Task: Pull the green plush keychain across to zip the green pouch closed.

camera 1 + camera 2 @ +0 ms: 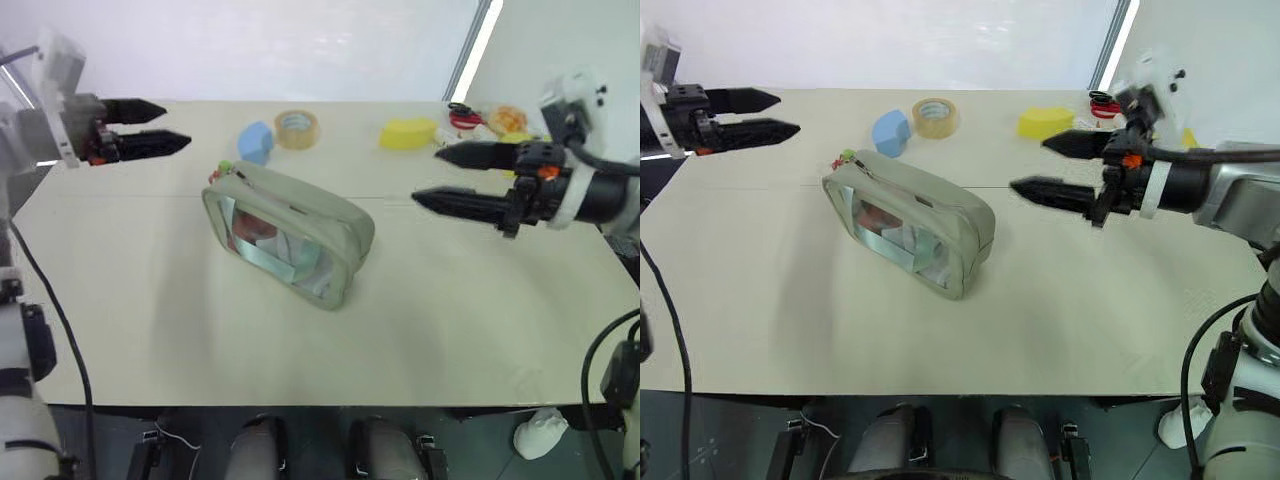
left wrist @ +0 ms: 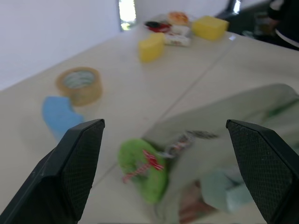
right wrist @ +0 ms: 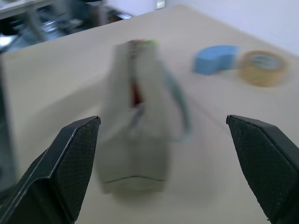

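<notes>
Keychain [image 2: 141, 168], the green plush keychain, sits at the far-left end of the green pouch [image 1: 290, 235], mid-table [image 1: 150, 300], w/ zipper apparently not yet pulled across. Judging by that, task barely begun. Left gripper [image 1: 150, 127] hangs up and left of pouch, jaws wide, holding nothing. Right gripper [image 1: 440, 176] to pouch's right, also wide, empty. Blue sponge [image 1: 255, 141] & tape roll [image 1: 297, 128] lie behind.

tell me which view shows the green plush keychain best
The left wrist view: the green plush keychain sits large between that arm's fingers, red bits visible, at the end of the green pouch. Both eye views show it as a tiny lime speck at the pouch's far-left end; the right wrist view gives a blurred sliver.
</notes>
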### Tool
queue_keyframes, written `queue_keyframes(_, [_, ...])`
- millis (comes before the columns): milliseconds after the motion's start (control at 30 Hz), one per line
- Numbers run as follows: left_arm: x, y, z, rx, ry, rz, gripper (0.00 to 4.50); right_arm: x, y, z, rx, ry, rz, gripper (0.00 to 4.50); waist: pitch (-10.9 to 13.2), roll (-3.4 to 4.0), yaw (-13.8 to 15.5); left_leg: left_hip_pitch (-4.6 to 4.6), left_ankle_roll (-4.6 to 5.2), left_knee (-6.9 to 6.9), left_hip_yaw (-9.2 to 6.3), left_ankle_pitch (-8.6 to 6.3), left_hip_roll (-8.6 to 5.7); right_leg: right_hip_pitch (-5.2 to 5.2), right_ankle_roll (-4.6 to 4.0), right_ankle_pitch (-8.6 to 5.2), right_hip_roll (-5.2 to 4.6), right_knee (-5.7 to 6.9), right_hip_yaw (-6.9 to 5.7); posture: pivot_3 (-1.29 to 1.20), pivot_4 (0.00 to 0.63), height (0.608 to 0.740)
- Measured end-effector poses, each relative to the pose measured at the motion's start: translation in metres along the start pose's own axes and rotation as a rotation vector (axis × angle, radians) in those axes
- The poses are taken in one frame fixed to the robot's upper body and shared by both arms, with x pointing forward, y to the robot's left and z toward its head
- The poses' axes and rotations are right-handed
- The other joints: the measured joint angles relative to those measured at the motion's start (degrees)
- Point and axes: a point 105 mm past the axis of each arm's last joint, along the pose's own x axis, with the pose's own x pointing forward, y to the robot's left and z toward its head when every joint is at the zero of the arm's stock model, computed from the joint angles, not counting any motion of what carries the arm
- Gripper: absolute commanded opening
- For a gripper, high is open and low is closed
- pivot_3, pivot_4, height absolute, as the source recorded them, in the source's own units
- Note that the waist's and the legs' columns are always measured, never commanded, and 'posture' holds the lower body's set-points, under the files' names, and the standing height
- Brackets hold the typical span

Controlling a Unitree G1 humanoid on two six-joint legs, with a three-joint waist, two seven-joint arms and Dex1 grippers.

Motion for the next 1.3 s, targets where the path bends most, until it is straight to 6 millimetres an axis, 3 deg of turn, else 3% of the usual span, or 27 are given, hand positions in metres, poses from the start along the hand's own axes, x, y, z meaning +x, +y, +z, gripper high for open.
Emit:
queue_keyframes(100, [0.004, -0.001, -0.010, -0.005, 0.018, 0.000, 4.45, 0.007, 0.002, -0.008, 0.012, 0.037, -0.006, 4.50, 0.03, -0.05, 0.30, -0.07, 0.03, 0.15, 0.02, -0.01, -0.03, -0.02, 0.01, 0.00, -0.03, 0.01, -0.01, 0.00, 0.150, 0.740])
queue_keyframes(300, [0.004, 0.008, -0.014, 0.007, 0.020, 0.061, 4.45, 0.011, -0.007, -0.007, -0.008, 0.039, -0.061, 4.50, 0.03, -0.07, 0.01, -0.12, 0.02, 0.09, 0.07, -0.01, -0.03, -0.10, 0.01, 0.00, -0.01, 0.03, -0.01, 0.00, 0.150, 0.740])
queue_keyframes(400, [0.004, 0.009, -0.013, 0.023, 0.017, 0.062, 4.45, 0.021, -0.014, -0.007, -0.017, 0.044, -0.098, 4.50, 0.03, -0.07, -0.22, -0.09, 0.00, 0.11, 0.09, 0.00, -0.02, -0.14, 0.01, 0.00, -0.01, 0.07, 0.00, 0.00, 0.150, 0.740])
queue_keyframes(467, [0.005, 0.007, -0.013, 0.029, 0.022, 0.052, 4.45, 0.038, -0.016, 0.006, -0.019, 0.000, -0.109, 4.50, 0.03, -0.06, -0.63, -0.07, -0.05, 0.10, 0.10, 0.03, 0.02, -0.21, 0.01, 0.00, 0.03, 0.16, 0.03, 0.00, 0.150, 0.740])
queue_keyframes(567, [0.014, -0.005, -0.005, 0.065, 0.024, 0.002, 4.45, 0.063, -0.013, 0.021, -0.015, -0.037, -0.115, 4.50, 0.04, -0.06, -0.38, -0.14, -0.07, 0.04, 0.10, 0.04, 0.02, -0.26, 0.01, 0.00, 0.03, 0.32, 0.03, 0.00, 0.150, 0.740])
queue_keyframes(733, [0.028, -0.043, 0.014, 0.101, -0.003, -0.157, 4.45, 0.103, 0.013, 0.020, 0.003, -0.023, -0.008, 4.50, 0.04, -0.07, -0.06, -0.25, -0.03, 0.13, 0.07, 0.02, -0.02, -0.25, 0.01, 0.00, -0.02, 0.30, 0.03, 0.00, 0.150, 0.740])
queue_keyframes(833, [0.032, -0.073, 0.022, 0.141, 0.002, -0.293, 4.45, 0.121, 0.033, 0.010, -0.022, 0.041, 0.082, 4.50, 0.04, -0.07, -0.20, -0.23, -0.03, 0.13, 0.02, 0.02, -0.01, -0.24, 0.01, 0.00, 0.00, 0.31, 0.03, 0.00, 0.150, 0.740])
queue_keyframes(900, [0.032, -0.082, 0.026, 0.161, 0.004, -0.328, 4.45, 0.128, 0.041, -0.008, -0.058, 0.115, 0.117, 4.50, 0.04, -0.07, -0.18, -0.22, -0.03, 0.12, -0.05, 0.02, -0.02, -0.24, 0.01, 0.00, 0.00, 0.30, 0.03, 0.00, 0.150, 0.740])
queue_keyframes(967, [0.032, -0.084, 0.026, 0.149, 0.006, -0.332, 4.50, 0.132, 0.036, -0.028, -0.091, 0.185, 0.093, 3.97, 0.04, -0.07, -0.12, -0.22, -0.02, 0.15, -0.04, 0.01, -0.05, -0.23, 0.01, 0.00, -0.01, 0.28, 0.03, 0.00, 0.150, 0.740])
queue_keyframes(1033, [0.029, -0.083, 0.025, 0.156, 0.021, -0.323, 4.50, 0.132, 0.024, -0.045, -0.146, 0.250, 0.045, 3.11, 0.04, -0.07, -0.21, -0.22, -0.01, 0.15, -0.05, 0.01, -0.04, -0.22, 0.01, 0.00, -0.01, 0.24, 0.03, 0.00, 0.150, 0.740])
queue_keyframes(1233, [0.026, -0.081, 0.017, 0.168, 0.051, -0.304, 4.50, 0.124, 0.006, -0.049, -0.368, 0.272, 0.031, 0.04, 0.05, -0.06, -0.23, -0.22, -0.02, 0.12, -0.02, 0.01, -0.03, -0.26, 0.01, 0.00, 0.00, 0.09, 0.05, 0.00, 0.150, 0.740])
queue_keyframes(1300, [0.027, -0.078, 0.014, 0.172, 0.056, -0.285, 4.50, 0.120, -0.009, -0.044, -0.530, 0.277, 0.002, 0.04, 0.06, -0.07, -0.13, -0.22, -0.01, 0.17, 0.03, 0.01, -0.03, -0.24, 0.01, 0.00, 0.00, 0.07, 0.04, 0.00, 0.150, 0.740])
